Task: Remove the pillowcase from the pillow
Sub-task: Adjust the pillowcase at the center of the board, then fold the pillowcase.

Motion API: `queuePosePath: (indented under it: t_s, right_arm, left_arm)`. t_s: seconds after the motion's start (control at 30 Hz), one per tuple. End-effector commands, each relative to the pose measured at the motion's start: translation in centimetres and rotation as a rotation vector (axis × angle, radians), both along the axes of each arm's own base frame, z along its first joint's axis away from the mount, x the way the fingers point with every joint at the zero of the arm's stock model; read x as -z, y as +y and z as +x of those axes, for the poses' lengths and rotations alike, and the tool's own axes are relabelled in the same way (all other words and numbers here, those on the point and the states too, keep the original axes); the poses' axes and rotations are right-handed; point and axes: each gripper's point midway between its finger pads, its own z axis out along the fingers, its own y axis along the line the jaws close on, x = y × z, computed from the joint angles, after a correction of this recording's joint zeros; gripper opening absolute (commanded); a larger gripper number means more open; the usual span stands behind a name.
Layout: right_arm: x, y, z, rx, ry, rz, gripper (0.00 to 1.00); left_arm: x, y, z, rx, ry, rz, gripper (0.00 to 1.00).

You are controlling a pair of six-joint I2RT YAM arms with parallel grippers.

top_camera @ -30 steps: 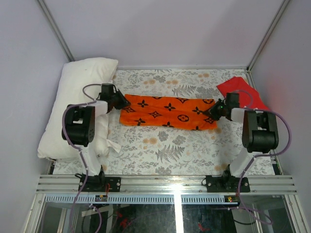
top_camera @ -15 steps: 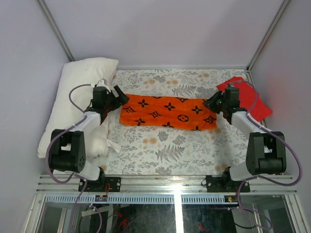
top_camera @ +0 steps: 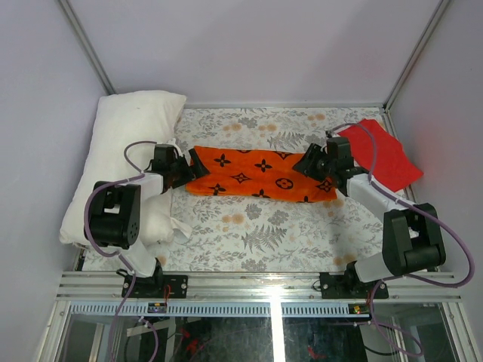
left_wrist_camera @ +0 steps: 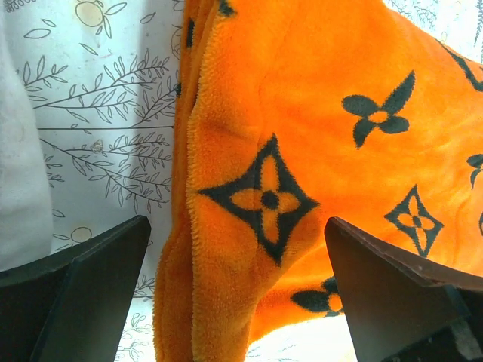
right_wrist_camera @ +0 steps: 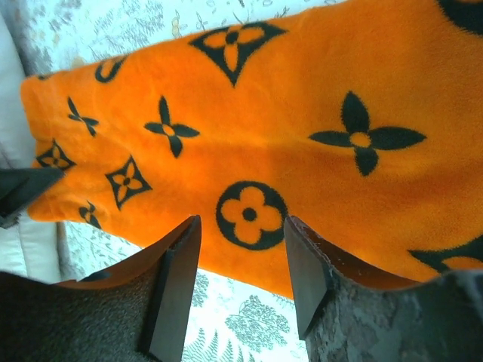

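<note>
The orange pillowcase [top_camera: 260,175] with black motifs lies flat and empty across the middle of the floral table cover. The white pillow [top_camera: 124,162] lies bare along the left side, apart from it. My left gripper [top_camera: 183,172] is at the pillowcase's left end, jaws wide open. In the left wrist view the folded edge of the pillowcase [left_wrist_camera: 302,151] lies slack between the spread fingers [left_wrist_camera: 83,302] of the left gripper [left_wrist_camera: 235,226]. My right gripper [top_camera: 308,166] hovers over the right end. In its wrist view the right gripper [right_wrist_camera: 242,222] is open above the pillowcase [right_wrist_camera: 302,113], gripping nothing.
A plain red folded cloth [top_camera: 381,154] lies at the back right corner, behind the right arm. The floral table cover [top_camera: 264,226] stretches to the metal rail [top_camera: 264,286] at the near edge. Purple walls close in the back and both sides.
Both grippers have opened and let go of the pillowcase's ends. The right gripper has shifted left over the fabric; the left arm has pulled back a little. The pillowcase stays flat.
</note>
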Motion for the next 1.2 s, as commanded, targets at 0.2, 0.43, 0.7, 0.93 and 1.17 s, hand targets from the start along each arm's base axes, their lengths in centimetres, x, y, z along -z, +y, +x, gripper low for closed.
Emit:
queuePosePath:
  t_s: [0.2,0.43,0.7,0.93,1.17]
  right_arm:
    - [2.2,3.9,0.0,-0.13,0.03,-0.061,0.0]
    - [6.8,2.4,0.1,-0.068,0.162,-0.055,0.0]
    - [8.8,-3.1,0.5,0.073,0.235,0.043,0.0]
    - [8.7,-4.5,0.7,0.115,0.223,0.062,0.0]
    - [8.2,-5.5,0.9,0.134,0.206,0.006,0.0]
  left_arm:
    - [1.7,0.4,-0.8,-0.015,0.043,0.01,1.0]
    - [2.2,0.5,-1.4,-0.004,0.062,0.03,1.0]
    - [2.6,1.9,-2.4,-0.047,0.074,0.111,1.0]
    - [3.1,0.3,-2.7,-0.019,0.095,0.101,1.0]
    - [4.6,-1.6,-3.2,0.002,0.149,0.176,1.0]
